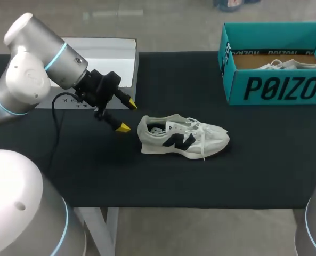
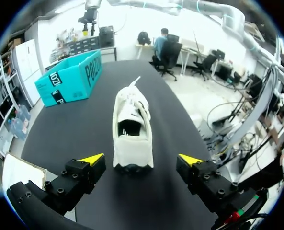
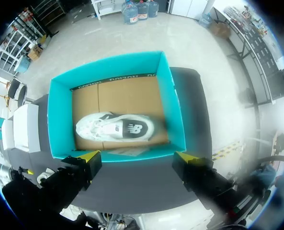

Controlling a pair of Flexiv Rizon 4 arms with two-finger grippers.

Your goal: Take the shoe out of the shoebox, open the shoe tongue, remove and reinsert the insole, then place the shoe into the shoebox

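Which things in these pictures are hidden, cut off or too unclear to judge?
- Head view: the right edge cuts off the shoebox; its front wall hides most of the second shoe.
- Head and left wrist views: the print on the insole of the shoe on the table is too small to read.
- Left wrist view: that shoe's toe is hidden behind its own tongue and laces.

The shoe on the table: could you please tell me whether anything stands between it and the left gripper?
Nothing visible does. The left gripper sits just off the heel of the shoe, jaws open toward it, with only bare black table between them.
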